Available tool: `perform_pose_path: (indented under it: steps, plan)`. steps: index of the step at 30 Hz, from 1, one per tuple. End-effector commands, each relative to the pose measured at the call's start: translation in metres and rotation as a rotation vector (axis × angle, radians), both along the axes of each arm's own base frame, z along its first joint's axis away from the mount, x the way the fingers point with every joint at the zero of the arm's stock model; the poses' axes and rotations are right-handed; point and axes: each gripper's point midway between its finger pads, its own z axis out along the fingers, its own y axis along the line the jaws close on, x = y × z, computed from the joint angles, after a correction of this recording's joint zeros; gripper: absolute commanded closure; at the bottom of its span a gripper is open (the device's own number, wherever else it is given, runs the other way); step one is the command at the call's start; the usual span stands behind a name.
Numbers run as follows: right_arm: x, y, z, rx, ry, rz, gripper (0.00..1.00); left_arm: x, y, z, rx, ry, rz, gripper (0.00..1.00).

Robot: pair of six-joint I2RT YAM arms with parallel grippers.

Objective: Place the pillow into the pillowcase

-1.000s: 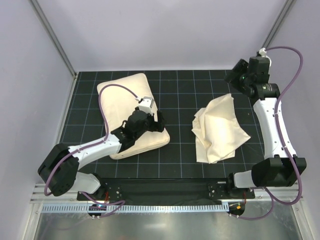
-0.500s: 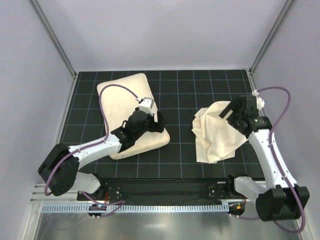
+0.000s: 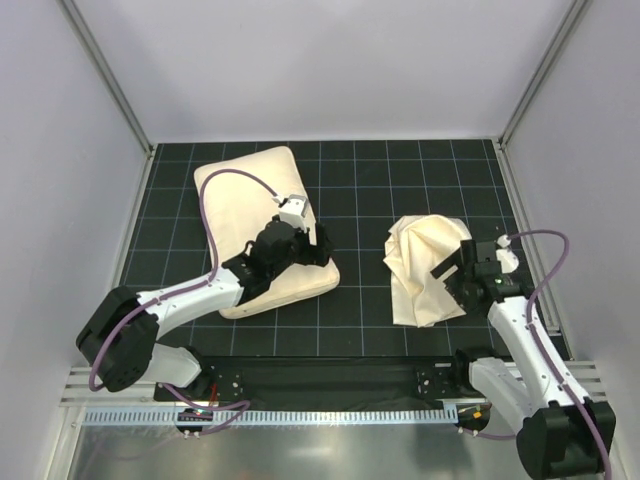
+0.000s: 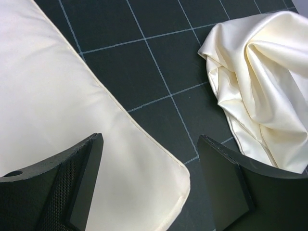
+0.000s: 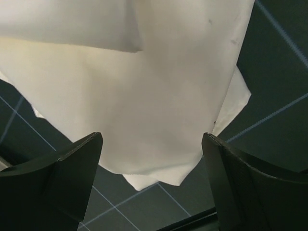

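We judge the step: grasping the pillowcase (image 3: 425, 265), right of the pillow (image 3: 245, 215). Right gripper (image 5: 151, 139), jaws apart, hovers over it; left gripper (image 4: 149, 139), jaws apart, over the pillow's near-right corner. Next, pinch one layer.

A plump cream-white rectangular stuffed pillow (image 3: 245, 215) lies on a black gridded tabletop (image 3: 360, 180). Right of the pillow, well apart from it with bare tabletop between, lies a thin, wrinkled cream fabric pillowcase (image 3: 425, 265). The left claw (image 3: 318, 243) is over the pillow's near right corner. The right claw (image 3: 450, 285) is farther right of the pillow, over the pillowcase's near right part.
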Motion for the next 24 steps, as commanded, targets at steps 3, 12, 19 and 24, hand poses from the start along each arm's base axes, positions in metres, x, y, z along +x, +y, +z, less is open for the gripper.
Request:
perform_pose_path:
  steps: [3,12,19,24]
  plan:
    - [0.004,0.031,-0.022,0.051,0.007,0.013,0.08,0.005,-0.011,0.020,-0.053,-0.033,-0.015,0.16]
    - [0.008,0.042,-0.046,0.039,0.050,0.041,0.86,0.007,-0.012,0.019,-0.050,-0.024,-0.013,0.17]
    - [0.026,0.037,0.002,-0.030,-0.082,0.107,0.96,0.006,-0.013,0.017,-0.045,-0.021,-0.021,0.17]
    - [0.042,0.055,0.051,-0.012,-0.254,0.267,0.84,0.006,-0.016,0.016,-0.043,-0.016,-0.034,0.17]
